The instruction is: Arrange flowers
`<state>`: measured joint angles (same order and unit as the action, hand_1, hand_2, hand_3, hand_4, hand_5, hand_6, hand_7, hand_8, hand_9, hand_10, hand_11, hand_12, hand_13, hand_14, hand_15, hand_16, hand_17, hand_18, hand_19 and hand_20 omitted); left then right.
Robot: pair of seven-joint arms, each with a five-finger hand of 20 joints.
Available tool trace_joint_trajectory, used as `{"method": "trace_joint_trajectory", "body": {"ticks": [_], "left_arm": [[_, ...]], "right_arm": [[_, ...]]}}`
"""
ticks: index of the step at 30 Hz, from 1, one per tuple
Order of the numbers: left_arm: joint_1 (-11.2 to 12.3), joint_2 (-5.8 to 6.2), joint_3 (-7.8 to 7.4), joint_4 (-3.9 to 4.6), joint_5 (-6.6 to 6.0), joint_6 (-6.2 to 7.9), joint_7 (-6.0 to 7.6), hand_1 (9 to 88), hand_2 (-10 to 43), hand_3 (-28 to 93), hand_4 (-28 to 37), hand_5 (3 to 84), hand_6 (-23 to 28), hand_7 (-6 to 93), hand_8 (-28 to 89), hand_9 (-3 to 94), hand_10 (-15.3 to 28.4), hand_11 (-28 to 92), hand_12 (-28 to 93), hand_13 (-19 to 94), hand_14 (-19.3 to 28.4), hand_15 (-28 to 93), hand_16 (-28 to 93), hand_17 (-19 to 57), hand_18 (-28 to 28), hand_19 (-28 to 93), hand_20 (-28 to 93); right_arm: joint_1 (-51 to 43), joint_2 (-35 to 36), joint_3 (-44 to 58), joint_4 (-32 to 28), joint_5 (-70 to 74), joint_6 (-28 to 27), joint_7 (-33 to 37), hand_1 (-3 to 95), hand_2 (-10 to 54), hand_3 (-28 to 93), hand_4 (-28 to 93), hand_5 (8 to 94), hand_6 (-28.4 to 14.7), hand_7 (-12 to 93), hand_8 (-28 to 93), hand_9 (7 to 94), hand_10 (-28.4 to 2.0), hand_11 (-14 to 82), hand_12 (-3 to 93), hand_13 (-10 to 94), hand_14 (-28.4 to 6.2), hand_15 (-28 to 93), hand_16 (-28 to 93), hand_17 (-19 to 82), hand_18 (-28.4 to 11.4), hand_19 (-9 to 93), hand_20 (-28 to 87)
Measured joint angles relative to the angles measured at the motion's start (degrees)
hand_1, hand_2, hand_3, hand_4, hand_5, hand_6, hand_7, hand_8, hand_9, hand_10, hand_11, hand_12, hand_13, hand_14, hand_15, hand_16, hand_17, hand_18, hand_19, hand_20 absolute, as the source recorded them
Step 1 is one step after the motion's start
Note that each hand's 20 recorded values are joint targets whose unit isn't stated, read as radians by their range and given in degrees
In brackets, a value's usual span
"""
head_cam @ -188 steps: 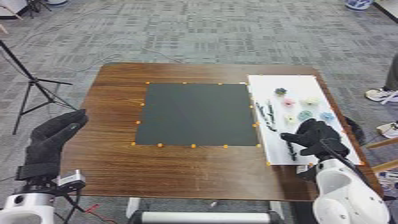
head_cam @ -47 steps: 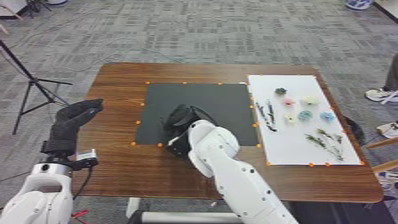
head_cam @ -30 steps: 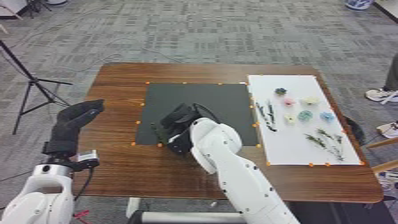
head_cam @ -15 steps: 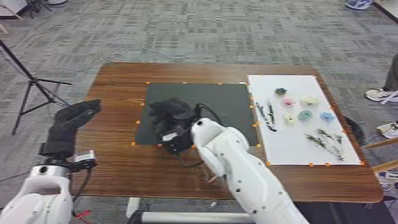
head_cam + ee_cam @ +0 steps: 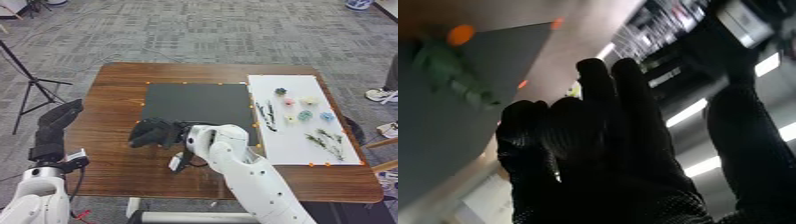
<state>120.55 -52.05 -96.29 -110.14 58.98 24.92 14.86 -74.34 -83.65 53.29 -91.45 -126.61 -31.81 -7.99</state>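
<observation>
You're holding your right hand (image 5: 153,132) open above the near-left corner of the black mat (image 5: 197,102).
Your right fingers are extending loosely, gripping nothing, while a green sprig (image 5: 453,72) is lying on the mat by an orange marker (image 5: 461,35) — you're seeing it in the wrist view. Your left hand (image 5: 60,117) is hovering by the table's (image 5: 107,170) left edge, its fingers straight and together. To the right, the flowers (image 5: 309,101) are sitting on the white sheet (image 5: 293,152) — with dark twigs (image 5: 269,117) beside them and thin green stems (image 5: 329,144) lying nearer you.
</observation>
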Motion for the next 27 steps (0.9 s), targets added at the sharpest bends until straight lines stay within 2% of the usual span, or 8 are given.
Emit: {"method": "trace_joint_trajectory", "body": {"ticks": [7,14,27], "left_arm": [[-0.84,-0.07,1.13,0.04,-0.2,-0.01,0.42,24.8,-8.1,71,-22.1,45.5,1.8,17.8,-9,43.8,12.2,17,10,31,14.1,8,1,-6.8,7.6,-1,8],[-1.98,-0.38,2.36,0.02,-0.48,-0.01,0.81,24.4,-7.9,71,-22.2,45.5,1.8,17.9,-9,43.9,12.3,17,10,31,14.2,8,1,-6.9,7.6,-1,8],[-2.42,-0.82,2.76,-0.07,-1.01,-0.35,1.08,24.2,-7.6,71,-22.2,45.4,1.7,17.9,-9,44.1,12.3,18,10,31,14.5,9,1,-6.8,7.9,-1,8]], "right_arm": [[1.04,-1.78,0.44,2.51,-4.57,0.38,0.97,16.6,17.7,68,-16,43.2,-5.8,22,-9,49.3,-12.8,6.9,8.0,77,-12.3,88,28,38,-28.4,90,57],[2.62,-3.69,1.23,5.13,-23.48,-0.29,-5.29,15.6,17.9,67,-16,43.5,-5.5,21,-9,49.1,-12.5,6.9,7.7,78,-11.8,90,28,40,-28.4,92,55],[3.92,-4.18,1.47,6.92,-22.76,1.32,-2.66,15.6,17.7,67,-16,45.1,-5.7,21,-9,50.6,-13.0,7.2,7.6,79,-11.3,91,28,41,-28.4,93,53]]}}
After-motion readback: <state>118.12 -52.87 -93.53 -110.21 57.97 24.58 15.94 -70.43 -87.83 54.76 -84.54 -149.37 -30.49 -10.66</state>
